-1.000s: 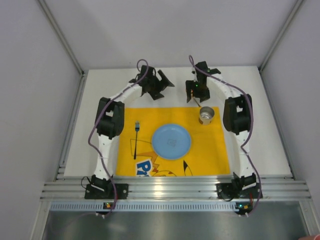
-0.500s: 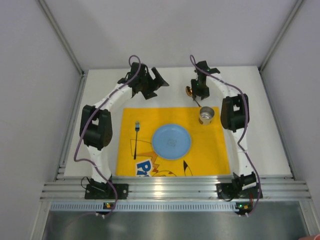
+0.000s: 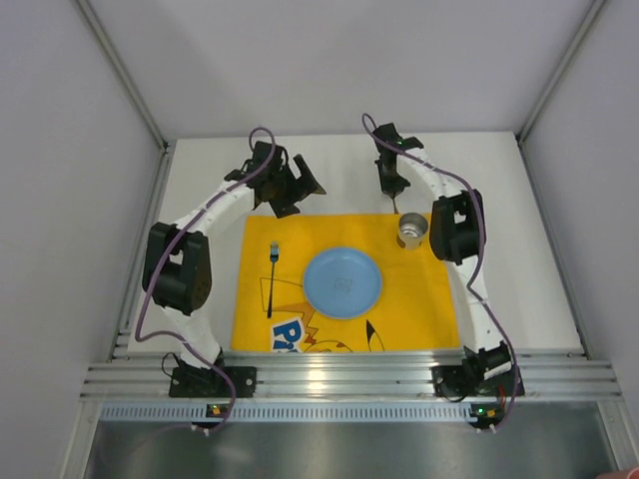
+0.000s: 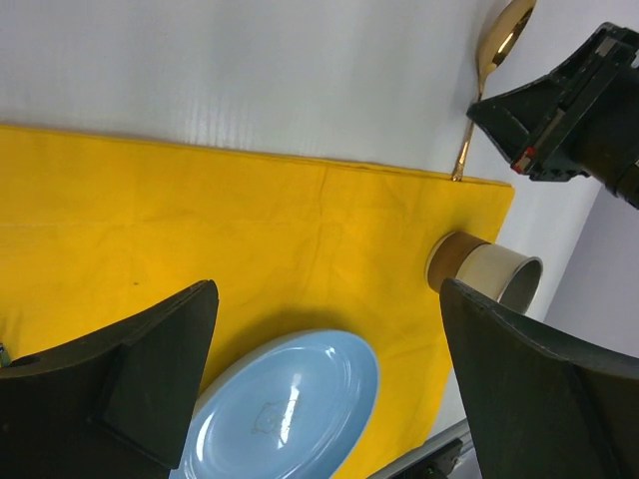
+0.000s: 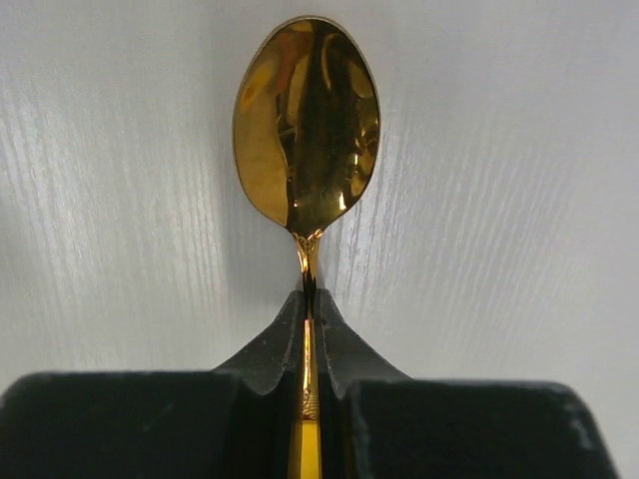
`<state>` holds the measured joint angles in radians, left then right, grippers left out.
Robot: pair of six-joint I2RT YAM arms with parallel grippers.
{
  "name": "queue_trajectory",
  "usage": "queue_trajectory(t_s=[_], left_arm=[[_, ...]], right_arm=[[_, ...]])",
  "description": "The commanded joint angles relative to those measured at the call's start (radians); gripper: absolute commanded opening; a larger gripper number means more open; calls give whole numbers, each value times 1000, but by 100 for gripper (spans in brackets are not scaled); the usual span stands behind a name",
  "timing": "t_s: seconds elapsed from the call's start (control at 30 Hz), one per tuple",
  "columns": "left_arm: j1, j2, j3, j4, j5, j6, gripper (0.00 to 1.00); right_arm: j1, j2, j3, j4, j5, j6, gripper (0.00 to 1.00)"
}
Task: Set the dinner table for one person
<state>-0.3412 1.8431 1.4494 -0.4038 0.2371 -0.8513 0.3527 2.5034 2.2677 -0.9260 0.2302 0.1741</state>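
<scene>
On the white dinner table lies a yellow placemat carrying a blue plate, a dark fork to its left and a metal cup at its far right corner. A gold spoon lies on the bare table just beyond the mat. My right gripper is shut on its neck, just below the bowl. In the left wrist view the spoon and the right gripper show at the upper right. My left gripper hangs open over the mat's far left edge, holding nothing.
Silver rails run along the near edge where both arm bases sit. White walls with metal posts close in the sides and back. Purple cables loop along both arms.
My right gripper has closed on the spoon's neck and shifted slightly toward the far side. The left arm has swung its elbow outward to the left, its open gripper drifting a little left.
</scene>
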Motion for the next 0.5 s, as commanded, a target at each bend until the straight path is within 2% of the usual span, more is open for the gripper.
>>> queue_trajectory(t_s=[0.0, 0.23, 0.47], left_arm=[[4, -59, -7, -24, -10, 41, 98], [4, -53, 46, -76, -10, 92, 98], [4, -10, 157, -147, -16, 127, 98]], right_arm=[[2, 86, 24, -30, 9, -1, 0], [-41, 54, 133, 15, -17, 5, 0], [-72, -105, 207, 61, -90, 28, 0]])
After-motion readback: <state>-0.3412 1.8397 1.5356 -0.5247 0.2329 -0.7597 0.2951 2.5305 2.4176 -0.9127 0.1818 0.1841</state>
